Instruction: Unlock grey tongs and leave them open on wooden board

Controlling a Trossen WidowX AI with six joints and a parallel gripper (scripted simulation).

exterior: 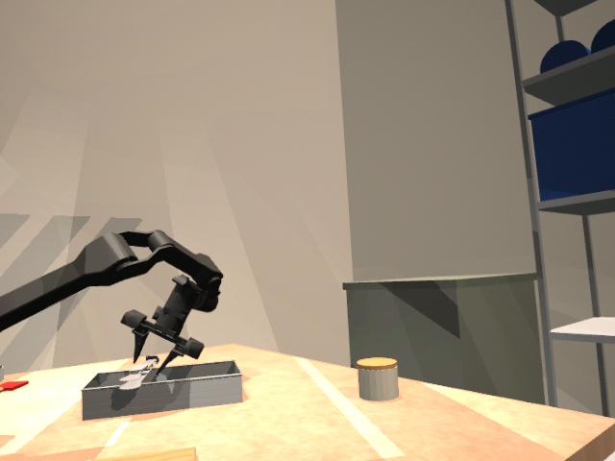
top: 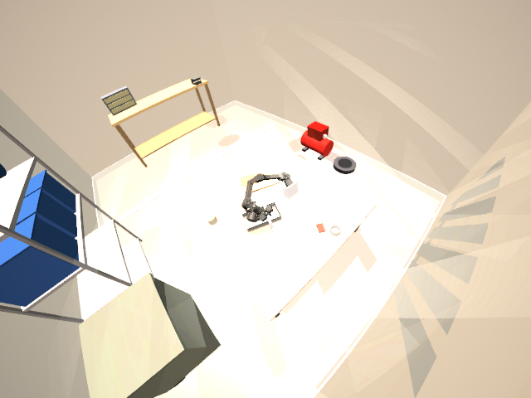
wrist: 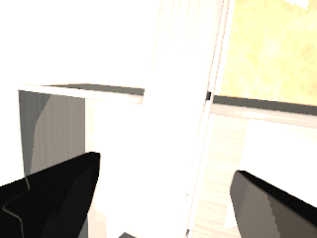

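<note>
The grey tongs (exterior: pixel 132 382) (wrist: pixel 183 55) rest across the roasting tin (exterior: pixel 209 390) (wrist: pixel 50 90), arms lying close together. In the wrist view they are a pale, washed-out band. In the top view an end of the tongs (top: pixel 270 225) sticks out past the tin's wall. My gripper (exterior: pixel 147 367) (wrist: pixel 167 173) is open, tilted, and pointing down over the tin. Its fingertips stand on either side of the tongs with space on both sides; I cannot tell whether they touch. The wooden board (exterior: pixel 149 453) shows only as an edge at the bottom of the exterior view.
A jar with a yellow lid (top: pixel 211 220) (exterior: pixel 378 380) stands to one side of the tin. A red block (top: pixel 320 227) (exterior: pixel 13 385) and a pale ring (top: pixel 331 233) lie on the other side. A white box (top: pixel 290 189) is near the arm's base.
</note>
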